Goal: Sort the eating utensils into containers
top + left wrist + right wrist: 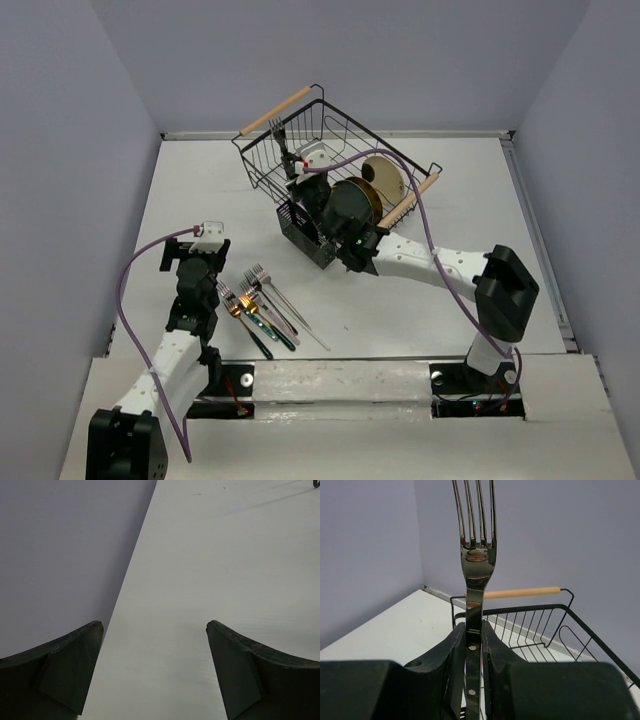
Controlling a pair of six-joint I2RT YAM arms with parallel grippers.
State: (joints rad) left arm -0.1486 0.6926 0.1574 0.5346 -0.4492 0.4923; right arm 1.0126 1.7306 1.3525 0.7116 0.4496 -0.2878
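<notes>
Between right fingers [442, 660], fork [478, 570] clamped upright

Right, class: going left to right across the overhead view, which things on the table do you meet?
Left arm → loose forks → black cutlery caddy → gold plate.

I see my wire basket [262, 165] set askew near the table's [450, 300] far edge, a wooden handle [275, 110] at each end. In it plates stand on edge: dark [350, 205], gold and cream.
</notes>
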